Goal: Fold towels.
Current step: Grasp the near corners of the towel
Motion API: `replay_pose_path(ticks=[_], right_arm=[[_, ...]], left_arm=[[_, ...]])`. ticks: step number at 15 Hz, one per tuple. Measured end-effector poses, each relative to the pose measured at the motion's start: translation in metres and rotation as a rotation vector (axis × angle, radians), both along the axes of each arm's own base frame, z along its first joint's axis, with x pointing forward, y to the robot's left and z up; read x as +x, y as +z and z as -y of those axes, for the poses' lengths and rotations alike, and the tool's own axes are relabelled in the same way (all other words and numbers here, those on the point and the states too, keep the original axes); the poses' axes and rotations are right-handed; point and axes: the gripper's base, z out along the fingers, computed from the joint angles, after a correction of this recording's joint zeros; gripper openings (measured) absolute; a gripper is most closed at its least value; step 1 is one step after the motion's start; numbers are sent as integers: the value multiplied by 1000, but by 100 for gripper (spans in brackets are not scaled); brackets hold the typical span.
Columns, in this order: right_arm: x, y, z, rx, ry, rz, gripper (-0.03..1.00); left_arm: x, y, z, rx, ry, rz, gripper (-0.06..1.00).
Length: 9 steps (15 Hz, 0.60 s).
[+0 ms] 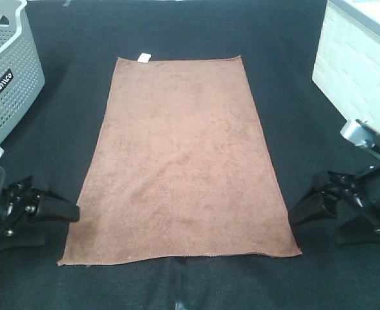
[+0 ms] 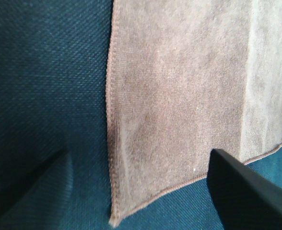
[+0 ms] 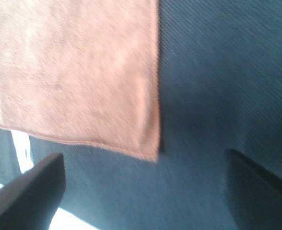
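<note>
The grey perforated basket at the far left corner of the surface carries a black label with white letters that look like "mvco", too small to read surely. The picture's edge cuts off the basket, and also the white brick-patterned box at the far right corner.

1 brown towel lies flat and unfolded in the middle of the surface, its short edges far and near. A small white tag sits on the far edge near the towel's left corner, too small to read.

The left jaws are released and empty, spread on either side of the towel's near left corner. Whether they touch the cloth cannot be told. The right jaws, also released and empty, stand beside the near right corner, apart from the cloth. The right wrist view is blurred.
</note>
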Motion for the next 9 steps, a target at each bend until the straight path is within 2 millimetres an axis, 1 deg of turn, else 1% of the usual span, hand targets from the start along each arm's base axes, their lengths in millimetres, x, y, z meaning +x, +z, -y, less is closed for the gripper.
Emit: replay_pose_path(ticks=[1,2,4,5,6,7,8,9], right_arm=[[3,-6,-2,30,-1,6,79],[5,-10,-3,41,2,9,77],[14,-17,-7,48,21,5,76],[20,-20,-13,47,52,5,76],[20,-20,-13,47,52,5,76],[26,-24,-30,45,118,1,76],[30,-26,-38,47,139,-4,75],[31,-28,-43,50,121,-32,75]], left_arm=[[1,-8,2,-22,-4,-9,74],[1,-12,3,-39,1,-13,74],[3,-15,5,-76,5,-5,73],[4,-18,6,-92,1,-2,73],[4,-18,6,-92,1,-2,73],[8,-19,11,-110,-26,10,73],[12,-20,18,-117,-54,19,73],[17,-20,26,-119,-81,29,73]])
